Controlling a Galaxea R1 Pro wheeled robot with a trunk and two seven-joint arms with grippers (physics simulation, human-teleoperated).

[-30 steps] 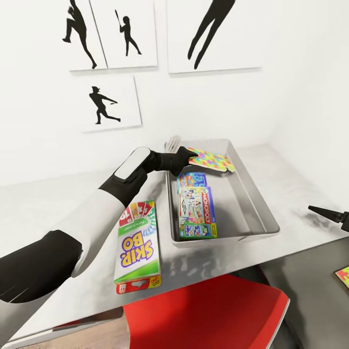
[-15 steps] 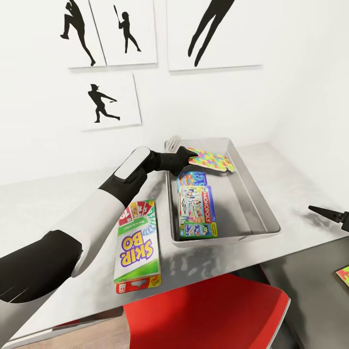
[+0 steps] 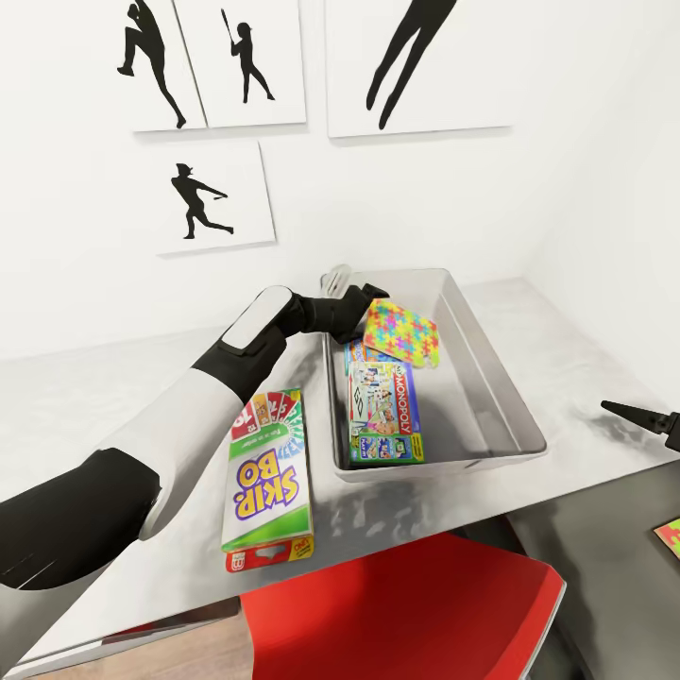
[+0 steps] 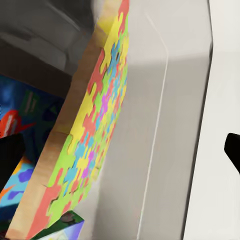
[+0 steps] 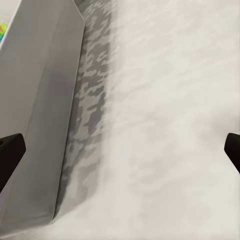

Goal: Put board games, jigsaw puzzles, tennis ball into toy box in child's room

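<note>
My left gripper (image 3: 366, 295) hangs open over the far left corner of the toy box (image 3: 491, 378). Just past its fingers, one jigsaw puzzle (image 3: 401, 332) (image 4: 85, 150) lies loose and tilted inside the box, free of the pads. The MONOPOLY board game (image 3: 382, 411) lies in the box on top of the blue cartoon one (image 3: 364, 349). The SKIP-BO game (image 3: 269, 470) rests on the table (image 3: 85, 406) left of the box. A second jigsaw puzzle (image 3: 669, 536) peeks in at the right edge. My right gripper (image 3: 628, 413) (image 5: 120, 150) is open and empty, right of the box.
A red chair (image 3: 406, 614) stands under the table's front edge. Black silhouette pictures (image 3: 212, 198) hang on the white wall behind. The puzzle at the right edge lies on the darker grey wing (image 3: 604, 567).
My left gripper has opened and let go of the jigsaw puzzle. The puzzle dropped from level in the air to lying tilted inside the toy box. The right arm stayed still.
</note>
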